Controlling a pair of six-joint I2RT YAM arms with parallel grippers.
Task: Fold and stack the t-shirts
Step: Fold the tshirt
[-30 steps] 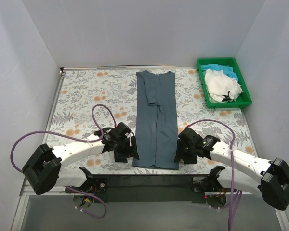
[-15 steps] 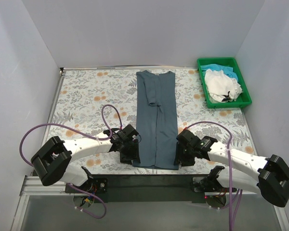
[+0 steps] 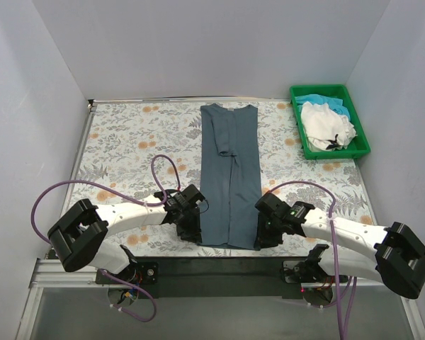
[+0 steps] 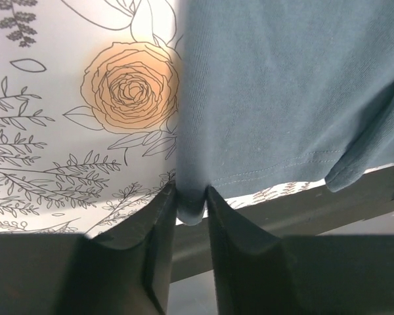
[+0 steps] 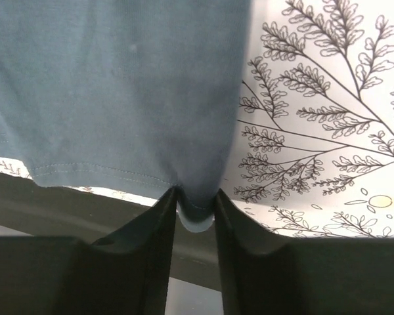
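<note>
The top view looks steeply down from above and behind the robot, far enough off to take in the whole flower-printed table [image 3: 127, 134] out to its far edge. The left wrist camera sits very close over the near left corner of the dark slate blue-grey cloth t-shirt [image 4: 282, 85], facing down past its own black left gripper [image 4: 191, 197]. The right wrist camera does likewise at the near right corner, past the right gripper [image 5: 197, 200]. All three views share the shirt's near hem and the table's near edge.

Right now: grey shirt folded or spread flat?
Partly folded: the dark blue-grey t-shirt lies as a narrow strip, sides turned in, not yet folded crosswise; left gripper and right gripper pinch its near corners.
</note>
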